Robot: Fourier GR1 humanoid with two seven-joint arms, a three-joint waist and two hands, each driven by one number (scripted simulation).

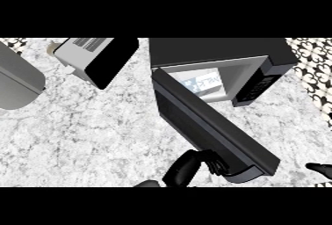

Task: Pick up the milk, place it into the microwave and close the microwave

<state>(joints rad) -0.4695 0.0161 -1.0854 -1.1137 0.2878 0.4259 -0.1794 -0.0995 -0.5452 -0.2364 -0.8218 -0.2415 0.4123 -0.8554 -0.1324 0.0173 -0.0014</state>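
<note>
Worktop: speckled grey-white marble-look worktop (97, 132) fills most of the head view; patterned black-and-white tiling shows at the top corners

Microwave: dark grey boxy microwave (220, 50) stands at upper centre-right, cavity facing down the view, pale interior visible

Microwave door: long dark grey door panel (207, 127) hinged at the cavity's left side, swung out wide and running diagonally toward the lower right; its free end lies near the bottom of the view

Milk: white-and-blue milk carton (206, 84) lies inside the microwave cavity, printed face up, partly hidden behind the door's top edge

Left hand: black left hand (188, 167) at bottom centre, fingers curled against the outer face of the door near its free end, touching it; cannot tell whether they wrap an edge or only press on it

Right hand: black right hand (319, 168) shows only as a dark tip at the right edge, low, apart from the door; whether spread or closed cannot be told

Toaster-like appliance: white-and-black boxy appliance (97, 57) at upper left, lying at an angle, well apart from the microwave

Grey rounded object: large plain grey rounded shape (16, 79) at the left edge, cut off by the view; what it is cannot be told
</note>
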